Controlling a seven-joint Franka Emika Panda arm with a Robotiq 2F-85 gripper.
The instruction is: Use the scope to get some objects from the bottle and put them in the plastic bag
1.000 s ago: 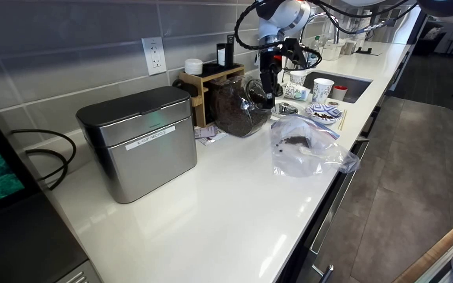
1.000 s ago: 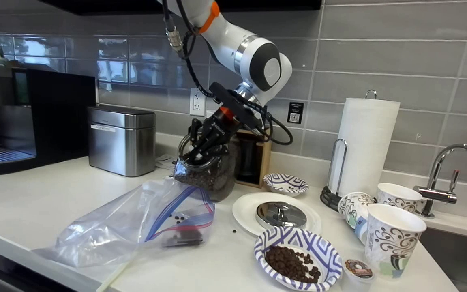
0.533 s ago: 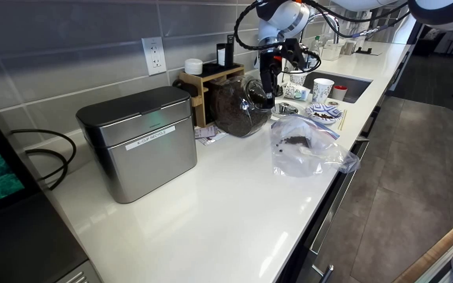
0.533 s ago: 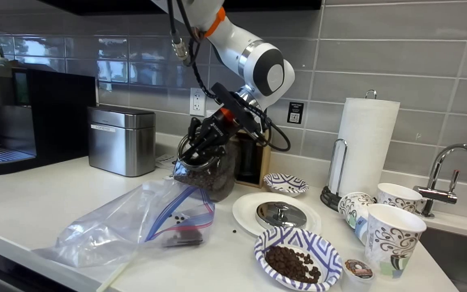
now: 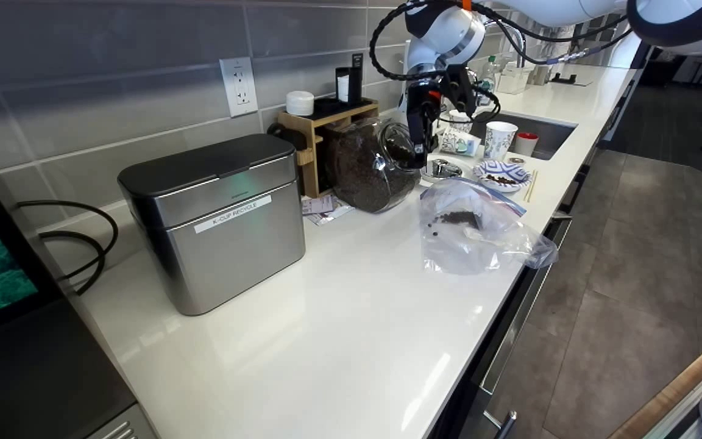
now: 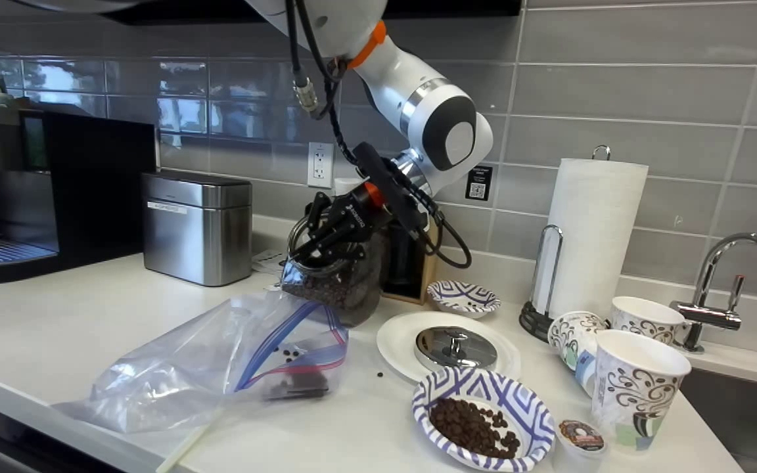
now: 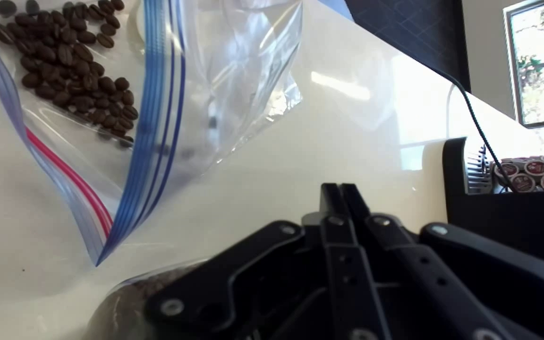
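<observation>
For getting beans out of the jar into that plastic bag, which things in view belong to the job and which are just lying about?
Part of the job:
gripper
jar
plastic bag with coffee beans inside

Just lying about, it seems:
paper-towel roll
metal bin
paper cups
coffee pod

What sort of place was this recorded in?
Most likely a kitchen, perhaps an office break room: there is a chrome faucet, a paper-towel roll and a metal bin labelled "K-CUP RECYCLE".

A wide rounded clear jar (image 5: 366,174), dark brown inside, is held by the rim in the pincer (image 7: 339,188); lower than the pincer, a see-through plastic bag (image 5: 479,245) lies open, holding dark brown beans (image 7: 71,71).
</observation>
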